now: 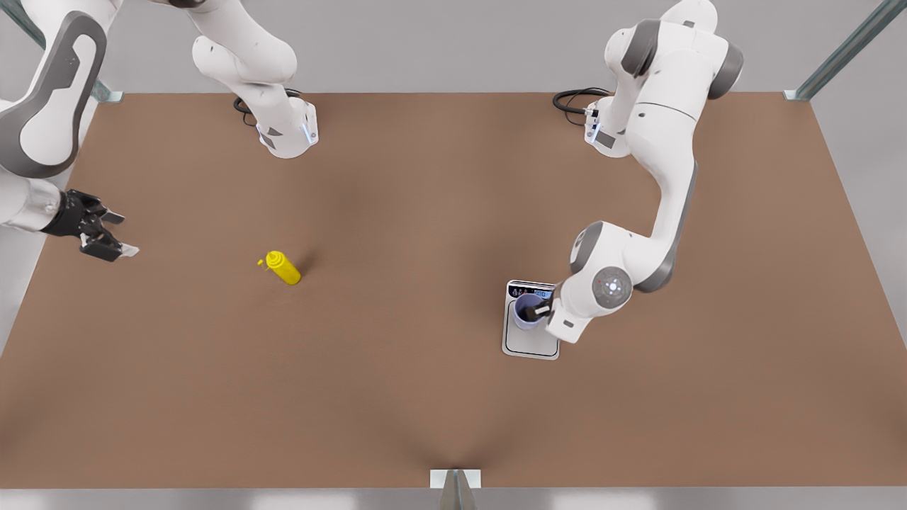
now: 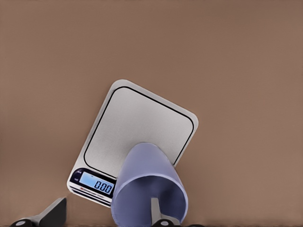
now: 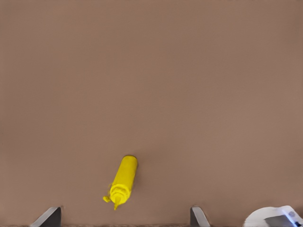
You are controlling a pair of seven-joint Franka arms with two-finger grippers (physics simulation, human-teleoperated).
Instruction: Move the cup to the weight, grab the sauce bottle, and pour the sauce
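While my left claw [image 1: 542, 309] hangs over the weight [image 1: 530, 341] with one finger inside the cup [image 2: 150, 187] and one outside, spread wider than the wall, so it pinches nothing, I judge the first step nearly done: the cup sits on the plate near the display [image 2: 96, 185], which reads zero. Next I must lift that claw clear without tipping it. My right claw [image 1: 106, 241] waits open near the table [image 1: 425, 397] edge at the front view's left. Well apart from the scale, the sauce bottle [image 1: 283, 268] stands on bare table, nothing blocking it.
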